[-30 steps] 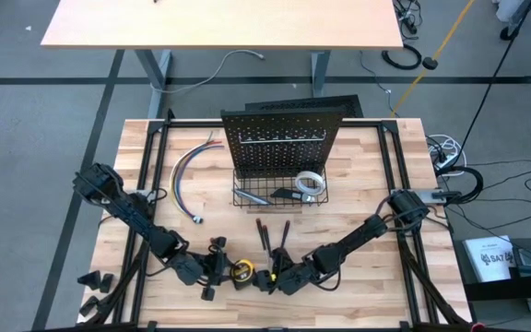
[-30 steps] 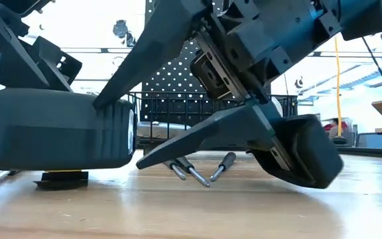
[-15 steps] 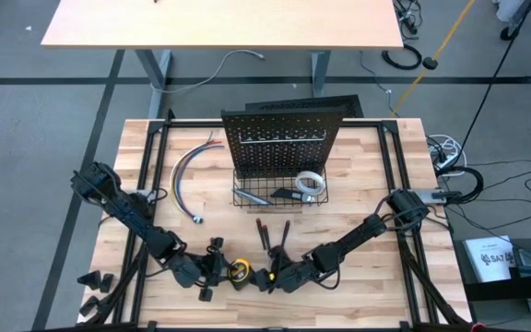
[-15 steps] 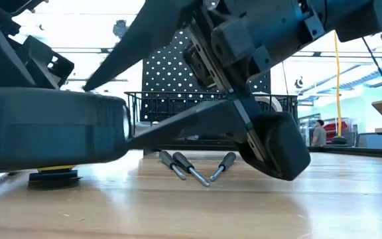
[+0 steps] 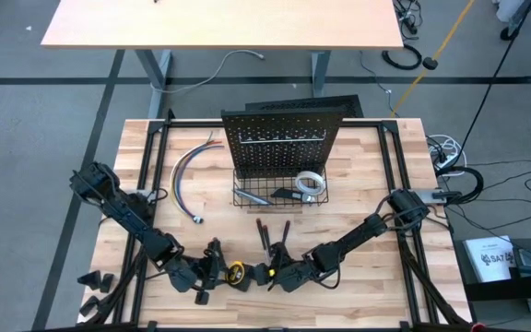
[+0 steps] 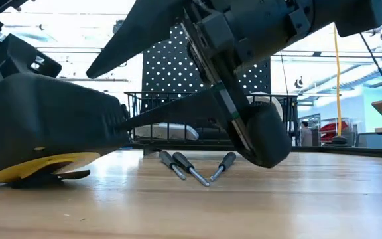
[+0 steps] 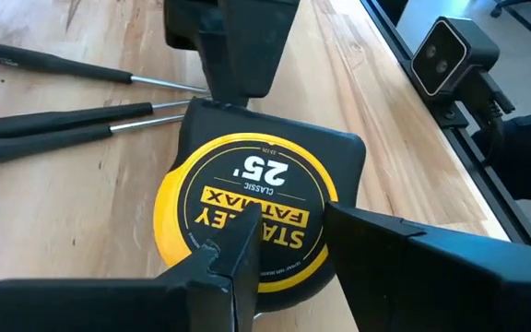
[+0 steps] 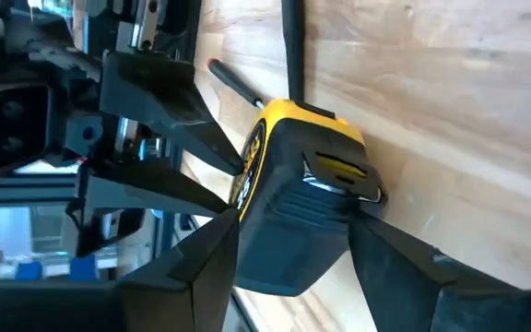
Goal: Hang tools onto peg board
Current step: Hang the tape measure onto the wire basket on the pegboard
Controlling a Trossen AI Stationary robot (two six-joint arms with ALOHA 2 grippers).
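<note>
The left gripper (image 5: 218,274) sat low at the table's near edge, its 2 matte black fingers (image 7: 247,267) part-open and pressed on the glossy round yellow face of the tape measure (image 7: 247,217). The right gripper (image 5: 267,277) met it from the other side, its fingers (image 8: 210,254) spread at the measure's ribbed black rubber casing, close to its sides in the right wrist view. The measure was thus between both grippers, tilted just off the pale wooden table (image 5: 376,277); the low view showed its yellow rim (image 6: 38,166) near the boards.

Just beyond, 3 slim screwdrivers (image 5: 275,235) lay loose on the wood, with dark handles, red ends and bright steel shafts. Farther back stood the upright black perforated peg board (image 5: 279,143); the wire basket (image 5: 247,198) at its foot held a white tape roll (image 5: 309,182) and a grey-blue utility knife (image 5: 289,195). A curved bundle of coloured cables (image 5: 187,175) lay to the board's left
</note>
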